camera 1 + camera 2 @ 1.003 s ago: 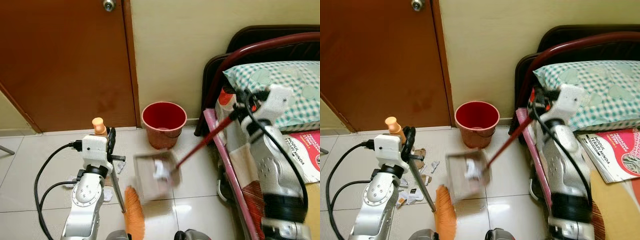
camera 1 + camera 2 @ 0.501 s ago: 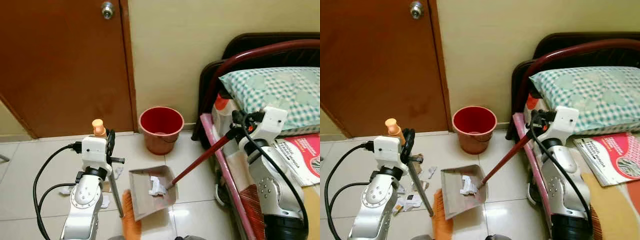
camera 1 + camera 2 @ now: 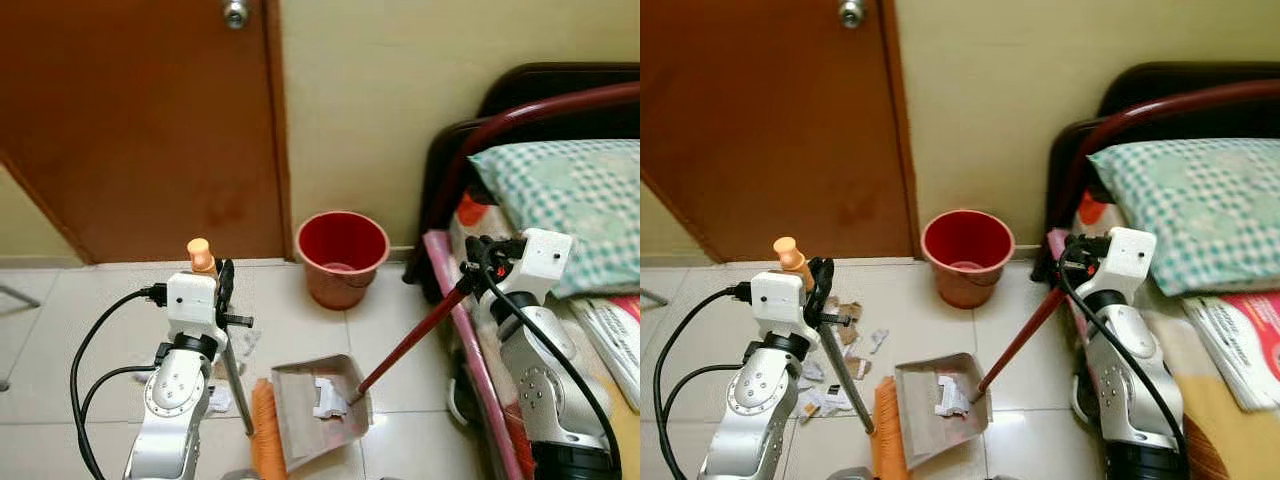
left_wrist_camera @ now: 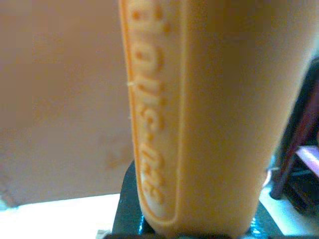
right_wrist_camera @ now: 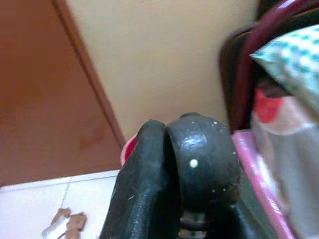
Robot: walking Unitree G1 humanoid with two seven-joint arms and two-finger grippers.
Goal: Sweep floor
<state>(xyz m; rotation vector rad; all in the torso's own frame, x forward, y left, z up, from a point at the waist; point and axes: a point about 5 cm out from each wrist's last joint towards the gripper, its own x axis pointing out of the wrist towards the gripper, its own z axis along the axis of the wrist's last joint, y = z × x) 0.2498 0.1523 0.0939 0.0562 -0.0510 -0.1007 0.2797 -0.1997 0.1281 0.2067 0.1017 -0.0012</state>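
The right gripper [image 3: 471, 262] is clamping its fingers around the top of the dustpan's dark red handle [image 3: 412, 333], and in the right wrist view a black finger [image 5: 142, 194] is pressing against the handle's rounded black end cap [image 5: 202, 162]. The handle is slanting down and toward the robot's left to the grey dustpan [image 3: 932, 407], which is sitting on the tiled floor [image 3: 60, 320] with a clump of white paper scraps [image 3: 948, 396] lying inside it. The left gripper [image 3: 222, 290] is pinching its fingers around the broom's metal pole [image 3: 236, 383] just under the pale orange grip [image 4: 199, 114], which is looming close and blurred in the left wrist view with raised lettering along it. The pole is running down to the orange broom bristles [image 3: 887, 430], which are lying just beside the dustpan's left edge. More torn paper and brown cardboard bits [image 3: 845, 345] are lying scattered on the tiles near the left arm. A red bucket [image 3: 343, 256] is standing against the cream wall [image 3: 400, 90], between the brown wooden door [image 3: 140, 120] and a bed with a dark red frame [image 3: 520, 115]. A green checked pillow [image 3: 570, 205] and a magazine [image 3: 1240, 340] are lying on the bed beside the right arm.
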